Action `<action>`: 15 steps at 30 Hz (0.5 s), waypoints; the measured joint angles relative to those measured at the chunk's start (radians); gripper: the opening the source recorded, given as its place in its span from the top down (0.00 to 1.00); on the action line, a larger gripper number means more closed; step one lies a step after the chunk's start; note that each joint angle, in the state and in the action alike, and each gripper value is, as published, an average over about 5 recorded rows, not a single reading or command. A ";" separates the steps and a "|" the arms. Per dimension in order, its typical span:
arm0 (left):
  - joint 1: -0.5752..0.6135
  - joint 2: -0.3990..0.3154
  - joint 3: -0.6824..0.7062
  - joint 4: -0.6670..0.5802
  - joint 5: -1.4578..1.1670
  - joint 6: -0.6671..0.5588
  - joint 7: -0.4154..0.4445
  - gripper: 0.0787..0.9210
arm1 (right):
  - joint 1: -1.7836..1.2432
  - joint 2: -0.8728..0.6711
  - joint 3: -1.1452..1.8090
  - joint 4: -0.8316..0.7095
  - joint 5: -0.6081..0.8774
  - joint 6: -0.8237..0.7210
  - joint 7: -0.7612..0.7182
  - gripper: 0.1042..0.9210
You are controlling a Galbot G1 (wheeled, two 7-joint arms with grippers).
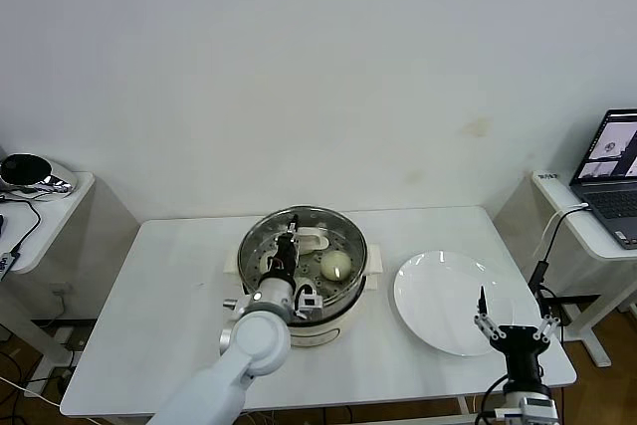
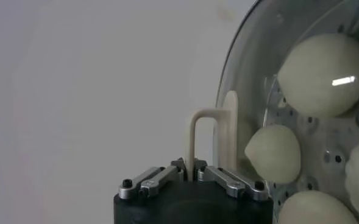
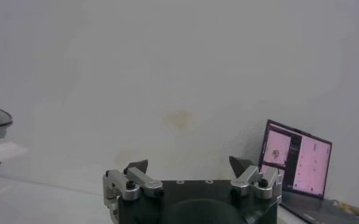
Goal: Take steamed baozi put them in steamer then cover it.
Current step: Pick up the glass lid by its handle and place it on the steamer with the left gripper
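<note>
The steamer (image 1: 328, 318) stands at the table's middle on its cream base. The clear glass cover (image 1: 343, 236) lies over its top. My left gripper (image 1: 287, 249) is shut on the cover's cream handle (image 1: 311, 240). In the left wrist view my left gripper (image 2: 190, 167) pinches the handle (image 2: 214, 122), and the cover's metal rim (image 2: 227, 82) curves beside it. Several baozi show through the glass: one large (image 2: 322, 73), one smaller (image 2: 273, 152), others partly cut off. One baozi (image 1: 335, 265) shows plainly in the head view, others partly hidden. My right gripper (image 1: 516, 330) is open and empty at the front right.
An empty flat white plate (image 1: 438, 291) lies right of the steamer, under my right gripper. A laptop (image 1: 612, 176) sits on a side table at the right and also shows in the right wrist view (image 3: 296, 165). A dark appliance (image 1: 35, 174) sits on a left side table.
</note>
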 measured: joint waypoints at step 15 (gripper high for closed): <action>0.026 -0.029 -0.012 0.003 -0.001 -0.006 -0.029 0.78 | -0.004 0.002 -0.010 -0.002 -0.008 0.002 -0.001 0.12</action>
